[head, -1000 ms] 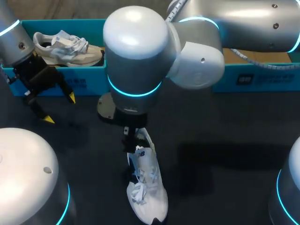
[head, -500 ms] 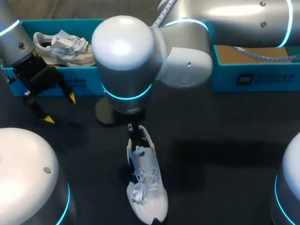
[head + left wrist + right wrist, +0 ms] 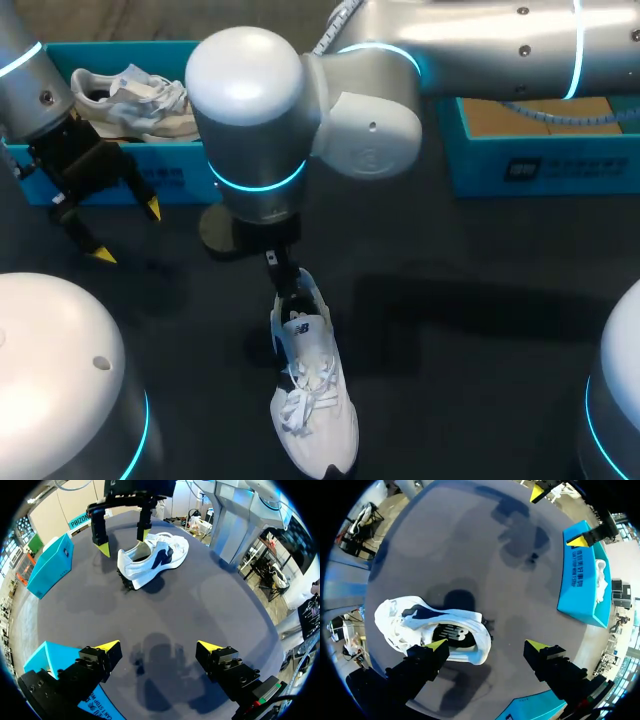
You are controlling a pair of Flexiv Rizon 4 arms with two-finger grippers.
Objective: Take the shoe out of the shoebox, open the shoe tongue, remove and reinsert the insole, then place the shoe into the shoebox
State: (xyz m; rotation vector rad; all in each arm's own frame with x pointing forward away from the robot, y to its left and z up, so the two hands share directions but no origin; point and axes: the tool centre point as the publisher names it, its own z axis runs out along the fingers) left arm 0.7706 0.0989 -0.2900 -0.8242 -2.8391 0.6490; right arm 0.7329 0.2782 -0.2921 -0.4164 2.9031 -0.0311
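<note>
White shoe (image 3: 310,400): upright; heel under one finger of right claw (image 3: 487,645), toe pointing away from it.
Right claw: spread.
Left claw (image 3: 157,645): spread, well apart from shoe.

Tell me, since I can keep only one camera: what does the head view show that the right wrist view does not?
Only the head view: the right arm reaching over the shoe, and the second blue box with its brown inside. Only the right wrist view: the right hand open, both yellow tips showing, and the shoe's dark inside. Both: the white shoe on the table, the blue shoebox holding a second shoe, and the left hand.
</note>
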